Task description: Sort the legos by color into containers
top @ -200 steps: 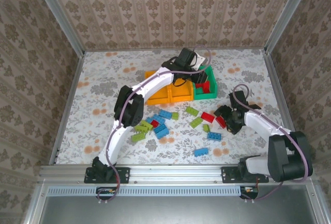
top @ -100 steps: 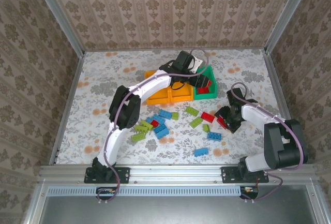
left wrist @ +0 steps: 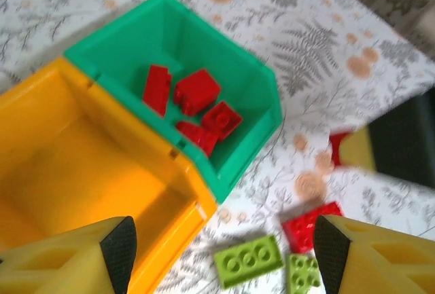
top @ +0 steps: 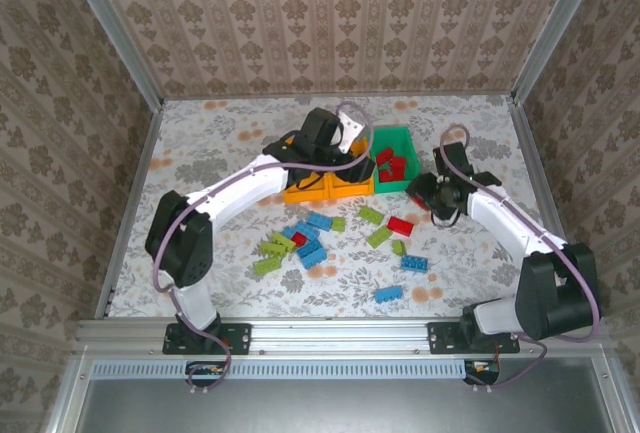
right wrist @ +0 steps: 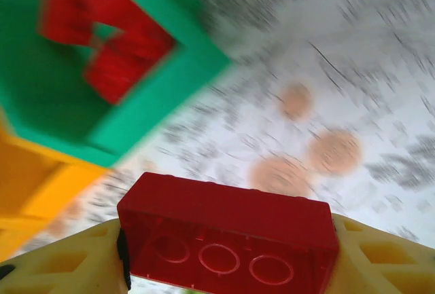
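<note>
While it hangs just right of the green bin, right end effector (top: pixel 438 199): closed on the held red brick (right wrist: pixel 228 233), one yellow finger (right wrist: pixel 61 263) against each short end.
Held red brick, position: between the fingertips, above the worktop (top: pixel 220 153), near the right wall of the green bin (top: pixel 392 131) and outside it.
Held red brick, axis: long axis runs from finger to finger, across the right wrist view; the hollow underside faces the camera, showing three round tubes in a row.
Left end effector (left wrist: pixel 224 248): jaws spread wide, nothing between them; poised above the orange bin that adjoins the green bin.
Binned red bricks (left wrist: pixel 197 97): about four, lying at mixed angles on the green bin's floor, touching one another.
Orange bins (top: pixel 310 191): two, side by side, left of the green bin; the one under the left end effector shows a bare floor.
Loose bricks (top: pixel 318 223): blue, lime and red, scattered on the worktop in front of the bins.
Lime brick (left wrist: pixel 248 261): on the worktop below the left end effector's gap, hollow underside up, long axis roughly across the left wrist view.
Materials: bricks and bins are glossy moulded plastic; bins are rectangular and open-topped; fingers are yellow with black pads (left wrist: pixel 119 250); worktop has a floral print of grey leaves and orange blooms.
Sharpness: right wrist view is motion-blurred, so its background detail cannot be made out.
</note>
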Robot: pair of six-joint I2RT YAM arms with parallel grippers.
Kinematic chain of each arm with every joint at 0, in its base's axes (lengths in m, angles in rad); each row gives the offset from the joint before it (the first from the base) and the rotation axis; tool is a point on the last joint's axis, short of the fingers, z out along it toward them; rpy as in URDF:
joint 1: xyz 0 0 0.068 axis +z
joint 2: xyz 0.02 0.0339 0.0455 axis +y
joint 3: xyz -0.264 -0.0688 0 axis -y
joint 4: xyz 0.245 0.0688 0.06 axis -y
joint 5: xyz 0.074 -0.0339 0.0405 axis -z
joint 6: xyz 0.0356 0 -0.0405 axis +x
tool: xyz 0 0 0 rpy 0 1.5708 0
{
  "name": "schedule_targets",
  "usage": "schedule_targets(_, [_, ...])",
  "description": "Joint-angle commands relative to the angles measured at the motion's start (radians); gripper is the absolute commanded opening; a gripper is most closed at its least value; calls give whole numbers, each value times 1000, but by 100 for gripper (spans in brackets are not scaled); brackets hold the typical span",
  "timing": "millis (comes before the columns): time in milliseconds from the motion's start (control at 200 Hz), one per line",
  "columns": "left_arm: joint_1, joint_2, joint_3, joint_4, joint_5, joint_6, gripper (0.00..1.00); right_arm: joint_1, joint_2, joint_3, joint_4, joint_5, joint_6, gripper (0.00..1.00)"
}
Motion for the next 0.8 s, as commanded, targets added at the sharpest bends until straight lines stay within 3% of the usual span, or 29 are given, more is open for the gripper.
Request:
schedule_targets(0, [2, -52, -113, -21, -38, 44, 72, 4, 57, 82, 41, -15, -58, 53])
schedule_targets(200, [-22, -129, -297, -34, -63, 33, 72, 1, 260, 253, 64, -36, -67, 55])
schedule_targets(405, [-110, -172, -391, -97, -127, 76, 71, -1, 423, 385, 63, -43, -48, 58])
schedule_targets(580, [-131, -188, -430, -142, -245, 14, 69, 0, 470, 429, 48, -37, -37, 60])
schedule_targets(795, [-128, -208, -467, -141, -291, -34, 69, 0, 504, 442, 41, -40, -32, 67])
